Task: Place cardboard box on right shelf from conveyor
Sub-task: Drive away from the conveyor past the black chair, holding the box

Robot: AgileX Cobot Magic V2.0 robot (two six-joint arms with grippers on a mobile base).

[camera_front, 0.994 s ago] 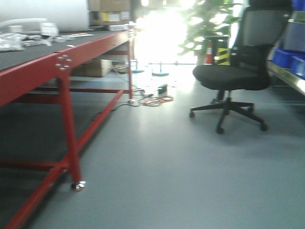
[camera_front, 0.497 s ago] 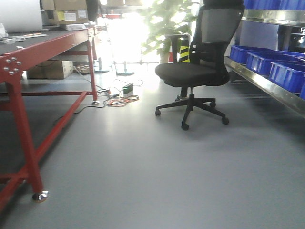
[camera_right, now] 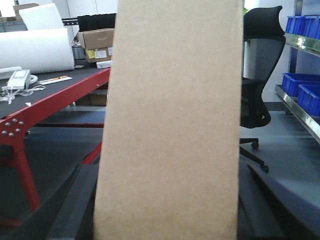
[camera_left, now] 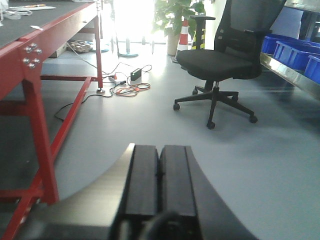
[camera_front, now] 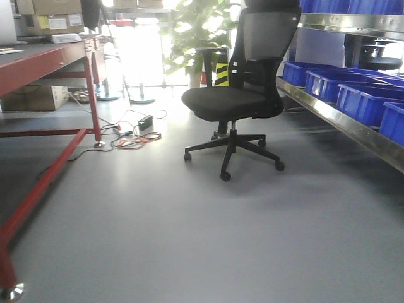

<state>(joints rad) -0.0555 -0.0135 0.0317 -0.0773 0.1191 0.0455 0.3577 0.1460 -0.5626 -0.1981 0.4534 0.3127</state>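
The cardboard box (camera_right: 170,120), a plain tan slab, stands upright and fills the middle of the right wrist view. My right gripper (camera_right: 167,167) is shut on it, with a dark finger showing on each side of the box. My left gripper (camera_left: 159,148) is shut, pads pressed together and holding nothing, above the grey floor. The conveyor (camera_front: 38,60), with a red frame and dark belt, runs along the left (camera_left: 45,30) (camera_right: 60,95). The right shelf (camera_front: 341,123), of shiny steel, runs along the right (camera_left: 290,75) (camera_right: 300,112).
A black office chair (camera_front: 237,101) stands on the floor between the conveyor and the shelf. Blue bins (camera_front: 353,95) sit on the shelf. Cables and a power box (camera_front: 136,129) lie by the conveyor leg. Labelled brown cartons (camera_front: 50,19) sit at the far left, and a potted plant (camera_front: 196,31) stands behind.
The front view has swung to the right. The conveyor has slid toward the left edge. The chair and the shelf with blue bins have come further into view.
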